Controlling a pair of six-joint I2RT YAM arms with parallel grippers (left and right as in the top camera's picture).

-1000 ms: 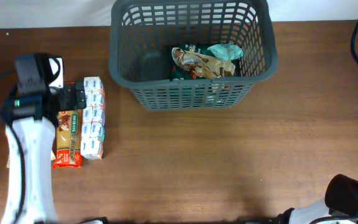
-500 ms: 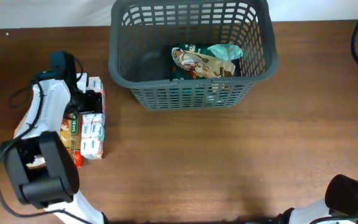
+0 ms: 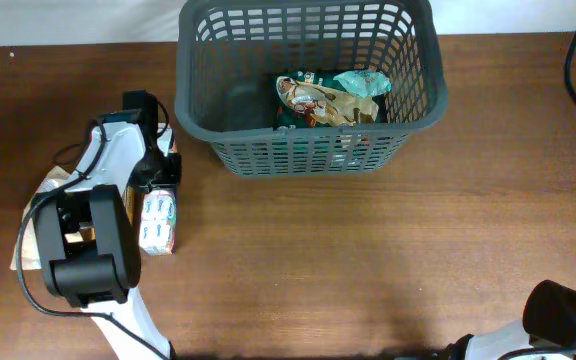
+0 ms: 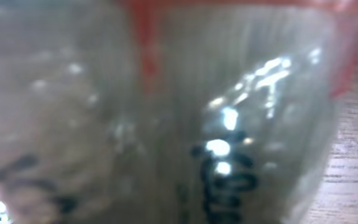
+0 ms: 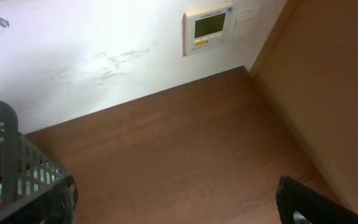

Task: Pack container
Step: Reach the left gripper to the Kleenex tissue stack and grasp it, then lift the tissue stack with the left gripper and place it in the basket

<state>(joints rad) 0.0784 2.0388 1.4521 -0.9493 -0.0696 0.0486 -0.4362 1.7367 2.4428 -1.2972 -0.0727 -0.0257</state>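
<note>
left gripper point(image 3: 160, 165): low over the table point(image 3: 368, 260), just off the container's left wall. from above its jaws are hidden under the wrist, and its own camera shows no fingers, so i cannot tell whether it is open or closed.
clear wrapper point(image 4: 166, 124): fills the left wrist view, blurred, red along the top edge, pressed close to the lens; a strip of wood shows at the lower right.
white-and-blue packet point(image 3: 158, 218): flat on the table, left of the container and nearer the front edge than the left gripper, partly under the left arm point(image 3: 88, 240).
container point(image 3: 308, 155): dark grey slotted basket, upright at the back middle of the table.
green-and-brown packet point(image 3: 313, 100): inside the container, right of its middle.
teal bag point(image 3: 363, 82): inside the container, lying on that packet's right end.
right gripper point(image 5: 309, 202): only one dark part shows at the frame's bottom edge; the gripper is open. it sits well right of the container point(image 5: 8, 155).
right arm point(image 3: 568, 315): at the front right corner, well apart from the container.
wall panel point(image 5: 210, 23): on the white wall behind the table.
</note>
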